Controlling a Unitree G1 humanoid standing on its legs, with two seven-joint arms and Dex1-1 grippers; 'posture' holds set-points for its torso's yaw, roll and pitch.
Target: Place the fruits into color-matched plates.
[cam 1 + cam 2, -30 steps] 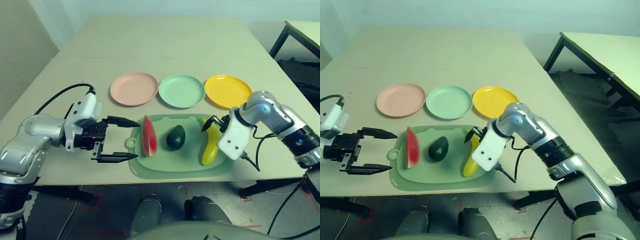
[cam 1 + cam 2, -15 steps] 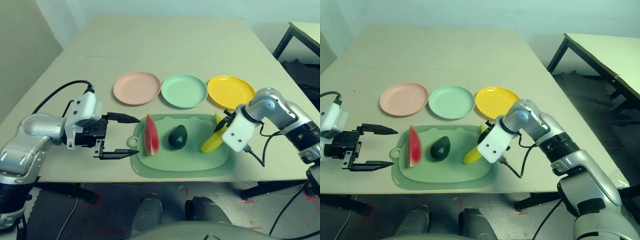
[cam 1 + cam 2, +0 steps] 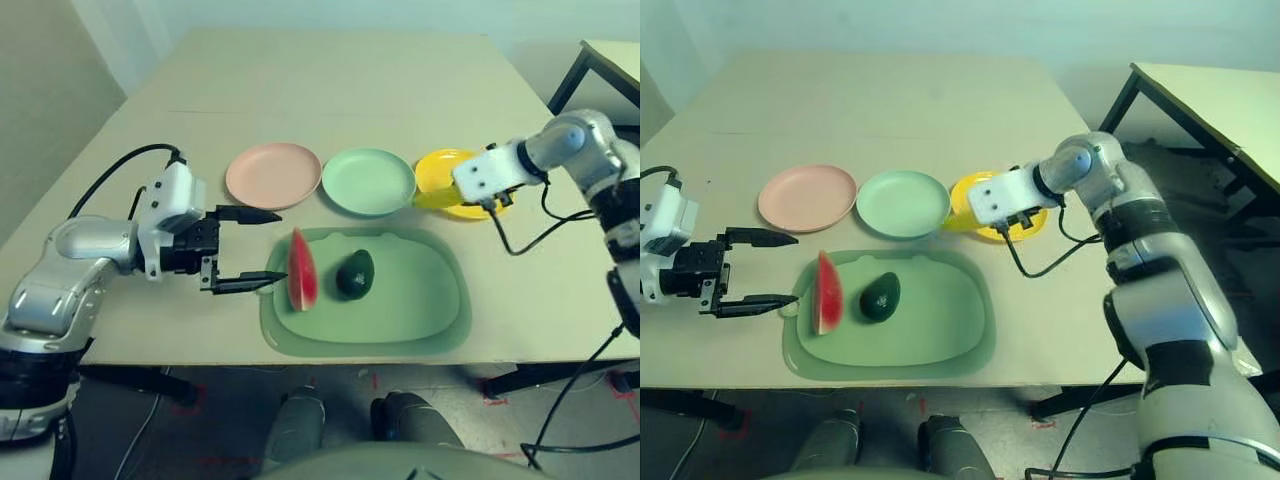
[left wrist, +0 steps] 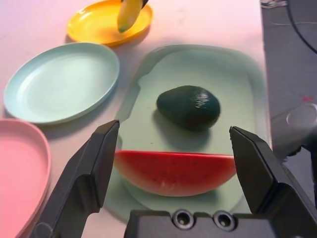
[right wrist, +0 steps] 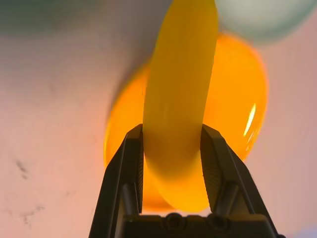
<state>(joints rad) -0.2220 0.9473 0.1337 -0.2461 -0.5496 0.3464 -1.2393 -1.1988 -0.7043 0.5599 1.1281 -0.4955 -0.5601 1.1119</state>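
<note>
Three fruits, three plates. The banana (image 5: 179,94), one curved yellow piece, is pinched between the two black fingers of the right gripper (image 5: 171,148) and held above the yellow plate (image 3: 448,170), its free end pointing toward the mint green plate (image 3: 368,181). The other two fruits lie on the single green cutting board (image 3: 400,310): the watermelon wedge (image 3: 300,271), standing on edge near the board's left end, and the dark green avocado (image 3: 353,273) just beside it, apart from the wedge. The three round plates stand in one row beyond the board: the pale pink plate (image 3: 273,175) on the left, the mint green one in the middle, the yellow one on the right; the pink and green plates hold nothing. The left gripper (image 3: 250,249) hovers just left of the board, level with the wedge, its two fingers spread wide and grasping nothing. All stands on one beige table (image 3: 320,90).
</note>
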